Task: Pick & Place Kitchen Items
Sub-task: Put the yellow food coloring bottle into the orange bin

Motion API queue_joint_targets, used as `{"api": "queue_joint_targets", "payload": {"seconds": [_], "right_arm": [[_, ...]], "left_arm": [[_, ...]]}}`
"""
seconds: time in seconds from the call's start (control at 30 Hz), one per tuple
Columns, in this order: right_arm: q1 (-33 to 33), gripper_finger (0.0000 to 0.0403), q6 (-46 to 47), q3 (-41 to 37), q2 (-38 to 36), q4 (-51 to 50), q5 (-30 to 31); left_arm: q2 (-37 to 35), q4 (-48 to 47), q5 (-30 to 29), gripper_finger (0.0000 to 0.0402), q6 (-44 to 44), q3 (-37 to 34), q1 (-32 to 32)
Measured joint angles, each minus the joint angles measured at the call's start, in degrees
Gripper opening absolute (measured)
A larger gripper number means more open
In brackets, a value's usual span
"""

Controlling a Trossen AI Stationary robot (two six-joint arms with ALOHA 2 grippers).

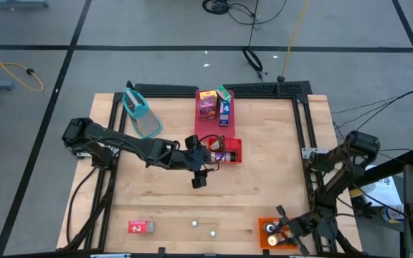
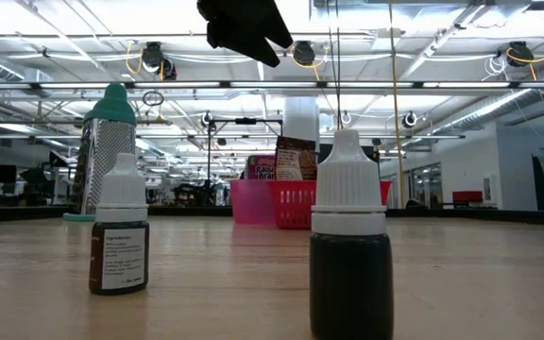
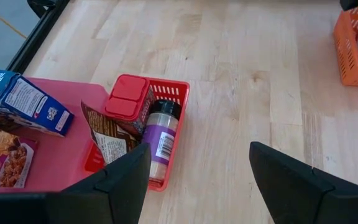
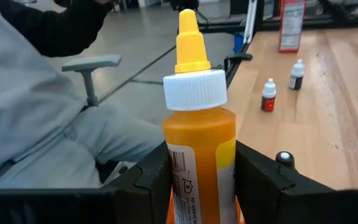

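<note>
While the left arm reaches in from 9 o'clock, the left gripper (image 1: 199, 179) hangs over the middle of the wooden surface (image 1: 264, 193) with its jaws apart and nothing between them. Going left to right in the high view, a teal-rimmed grater (image 1: 141, 112) lies at about 10 o'clock, and a small red carton (image 1: 141, 227) sits near the front edge at 7 o'clock. Just right of it, at 6 o'clock, stand 2 little dropper bottles (image 1: 194, 223), both upright and apart from each other; the low view shows them close up with white caps and dark contents.

At 12 o'clock a pink tray (image 1: 217, 127) carries a purple carton (image 1: 207, 106) and a blue carton (image 1: 224, 109). Touching the tray's near edge is a small red basket (image 3: 178, 92), just at 1 o'clock from the left gripper. In it lie a white jar with a purple label (image 3: 160, 138), a red 2-part container (image 3: 126, 98) and a brown packet (image 3: 107, 134).

At 5 o'clock the right gripper (image 1: 287, 228) sits over the orange bin (image 1: 264, 238), its jaws clamped on an upright yellow squeeze bottle (image 4: 201, 134) with a white cap and yellow nozzle. A person in grey (image 4: 36, 99) sits beyond the surface's edge.
</note>
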Motion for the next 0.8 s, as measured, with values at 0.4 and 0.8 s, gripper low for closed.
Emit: {"api": "queue_joint_targets", "payload": {"seconds": [0.4, 0.8], "right_arm": [[-0.11, 0.0137, 5.49, -0.36, 5.22, -0.85, 1.55], [-0.83, 0.0143, 6.85, -0.61, 5.49, -0.47, 1.54]], "left_arm": [[0.04, 0.05, -0.02, 0.0273, -0.2, 0.0, -0.02], [0.04, 0.0, 0.0, 0.0273, -0.31, 0.0, -0.01]]}}
